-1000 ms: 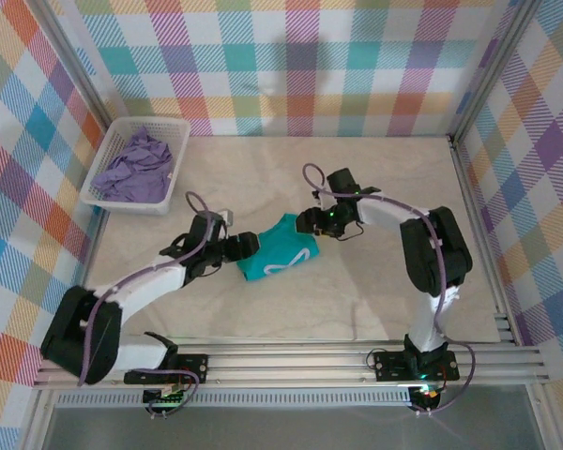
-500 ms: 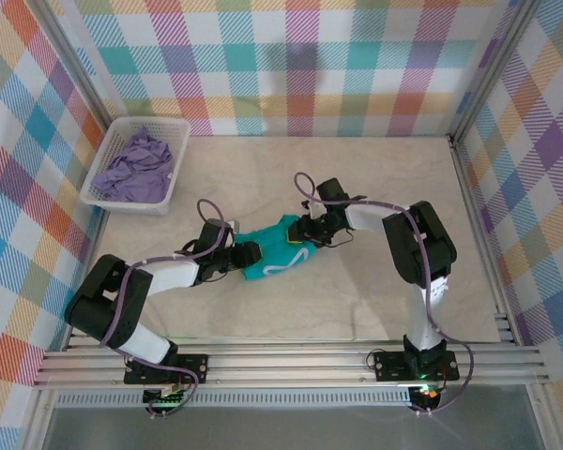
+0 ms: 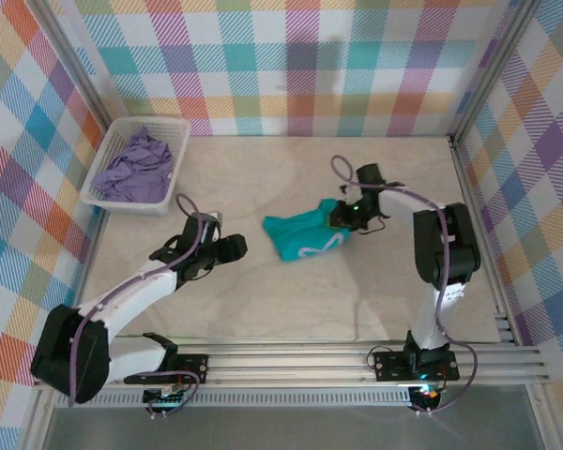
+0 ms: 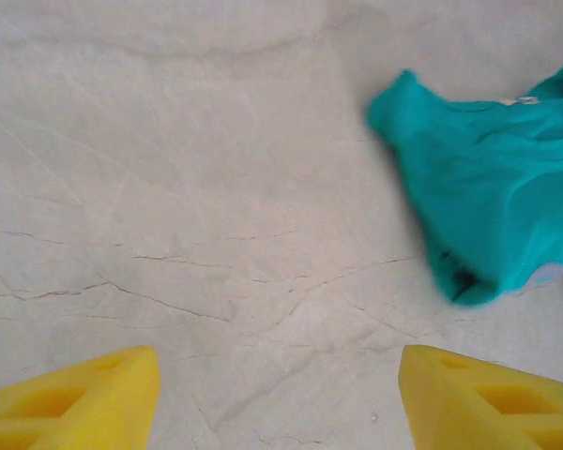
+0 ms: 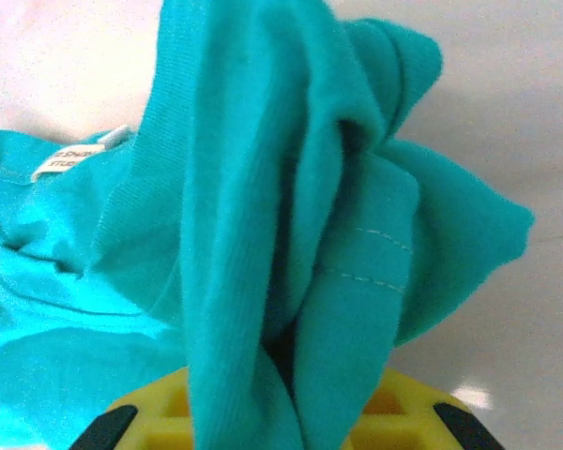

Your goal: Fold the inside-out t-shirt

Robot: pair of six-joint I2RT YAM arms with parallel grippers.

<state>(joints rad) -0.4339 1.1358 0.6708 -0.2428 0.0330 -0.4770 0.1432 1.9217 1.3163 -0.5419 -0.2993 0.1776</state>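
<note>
T-shirt (image 3: 303, 237) farther right, in right fingers (image 3: 342, 217)

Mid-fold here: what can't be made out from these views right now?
- Right wrist: bunched t-shirt covers the fingertips of the right gripper; amount pinched is hidden.
- Left wrist: t-shirt cut off by the right frame edge.
- Tag: print too blurred to read.
- Top view: sleeves and hem lost in the crumple.
</note>
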